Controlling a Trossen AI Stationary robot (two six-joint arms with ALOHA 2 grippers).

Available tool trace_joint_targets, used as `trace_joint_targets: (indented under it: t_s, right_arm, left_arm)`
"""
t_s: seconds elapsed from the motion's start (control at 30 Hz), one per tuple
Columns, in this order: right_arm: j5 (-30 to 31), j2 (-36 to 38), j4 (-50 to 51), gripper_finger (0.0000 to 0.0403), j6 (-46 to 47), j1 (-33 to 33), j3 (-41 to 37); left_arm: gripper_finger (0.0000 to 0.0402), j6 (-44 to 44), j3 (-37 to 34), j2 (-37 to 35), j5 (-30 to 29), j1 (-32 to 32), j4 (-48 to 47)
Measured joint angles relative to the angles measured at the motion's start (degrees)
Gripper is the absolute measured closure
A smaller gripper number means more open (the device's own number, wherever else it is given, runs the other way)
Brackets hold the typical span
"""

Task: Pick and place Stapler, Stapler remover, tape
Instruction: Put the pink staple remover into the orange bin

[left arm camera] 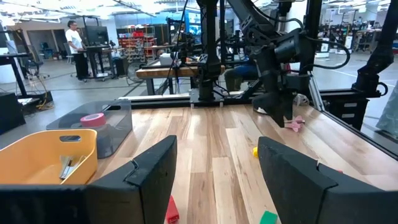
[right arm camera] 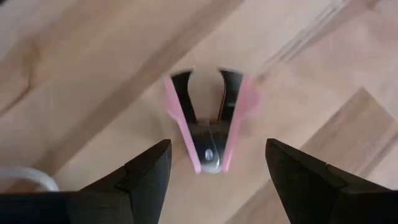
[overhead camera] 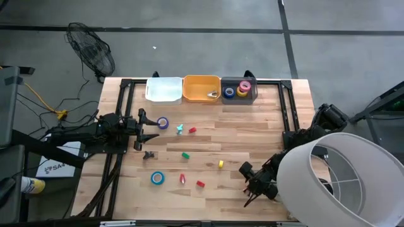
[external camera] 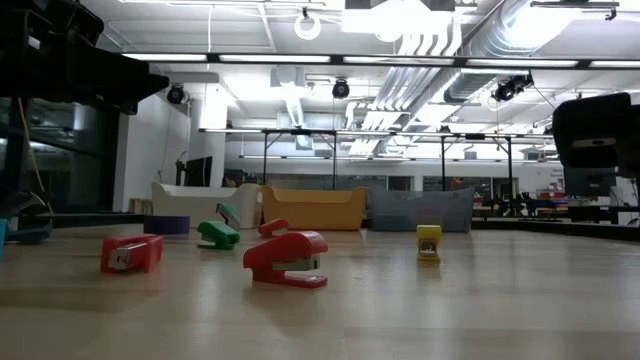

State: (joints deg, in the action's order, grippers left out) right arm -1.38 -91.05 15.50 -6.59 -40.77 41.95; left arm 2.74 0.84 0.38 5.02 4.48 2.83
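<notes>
- A pink stapler remover [right arm camera: 210, 127] is seen lying flat just ahead of the right gripper [right arm camera: 214, 180], claws pointing away.
- A red stapler [external camera: 287, 259] is seen upright.

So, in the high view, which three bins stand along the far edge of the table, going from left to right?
White bin → orange bin → grey bin, which holds tape rolls.
</notes>
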Motion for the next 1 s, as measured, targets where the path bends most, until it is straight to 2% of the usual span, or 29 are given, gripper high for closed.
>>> trace_joint_targets:
  t_s: [0.33,0.73,1.0]
  right_arm:
    - [-0.2,-0.2,-0.34,0.0154,-2.58,0.02,0.0]
    - [-0.55,-0.73,-2.42,0.0213,-5.46,0.02,0.0]
    - [-0.64,-2.05,-4.43,0.0219,-5.48,0.96,0.0]
  left_arm:
    - [0.0181,0.0,0.0,0.0,-0.02,-0.01,0.0]
    - [0.0181,-0.02,-0.01,0.0,-0.04,0.01,0.0]
    - [0.0181,-0.02,0.0,0.0,-0.04,-0.01,0.0]
